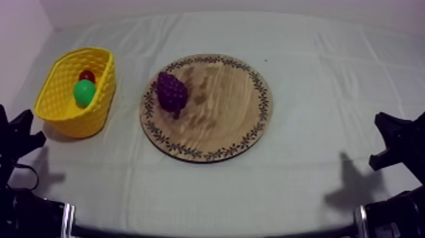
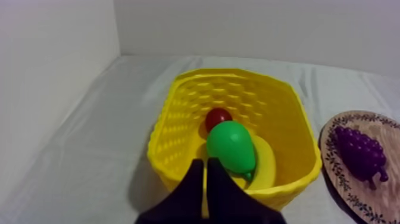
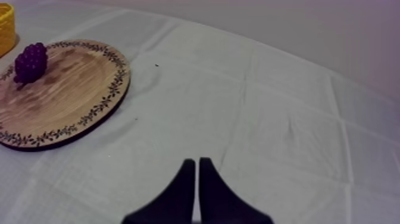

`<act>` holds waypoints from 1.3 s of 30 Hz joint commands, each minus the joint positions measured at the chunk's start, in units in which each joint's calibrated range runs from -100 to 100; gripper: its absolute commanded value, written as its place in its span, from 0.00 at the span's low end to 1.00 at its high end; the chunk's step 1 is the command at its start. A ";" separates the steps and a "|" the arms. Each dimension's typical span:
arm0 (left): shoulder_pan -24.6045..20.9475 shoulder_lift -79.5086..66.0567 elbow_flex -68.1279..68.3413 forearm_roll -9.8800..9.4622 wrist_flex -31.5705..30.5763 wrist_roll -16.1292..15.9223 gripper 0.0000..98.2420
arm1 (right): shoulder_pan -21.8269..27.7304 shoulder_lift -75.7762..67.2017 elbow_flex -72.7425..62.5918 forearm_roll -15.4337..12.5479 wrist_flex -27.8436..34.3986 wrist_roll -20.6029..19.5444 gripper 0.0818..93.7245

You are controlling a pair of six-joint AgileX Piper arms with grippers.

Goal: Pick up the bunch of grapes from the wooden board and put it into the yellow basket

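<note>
Left gripper [image 2: 206,174]: fingers pressed together in narrow wedge, holding nothing, just short of yellow basket [image 2: 178,119] near wall. In basket, straight ahead of gripper: green pear [image 2: 232,148] lying on banana [image 2: 266,170], small red fruit [image 2: 218,117] behind pear. Bunch of grapes [image 2: 359,152] past basket's side, well apart from left gripper, on round wooden board [image 2: 357,196], by rim nearest basket. Right gripper [image 3: 197,173]: fingers together, empty, over bare cloth [image 3: 268,107]; board and grapes well ahead, off to one side.
</note>
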 commanded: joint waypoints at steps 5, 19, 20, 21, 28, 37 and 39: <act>-0.02 -0.03 0.00 0.04 0.06 -0.52 0.00 | 0.02 -0.01 -0.03 0.01 0.00 -0.01 0.00; 0.07 -0.03 0.00 0.22 0.40 -0.60 0.00 | 0.02 -0.01 -0.03 0.01 0.00 -0.01 0.00; 0.07 -0.03 0.00 0.26 0.47 -0.67 0.00 | 0.02 -0.01 -0.03 0.01 0.00 -0.01 0.00; 0.00 -0.03 0.00 0.29 0.49 -0.80 0.00 | 0.02 -0.01 -0.03 0.01 0.00 -0.01 0.00; 0.54 4.27 -0.49 -0.49 -6.58 -0.88 0.00 | 0.02 -0.01 -0.03 0.01 0.00 0.00 0.00; 3.26 19.76 -15.68 -4.85 -6.56 4.57 0.00 | 0.02 -0.01 -0.03 0.01 0.00 -0.01 0.00; 4.04 23.50 -20.37 -5.95 -5.08 5.86 0.00 | 0.02 -0.01 -0.03 0.01 0.00 -0.01 0.00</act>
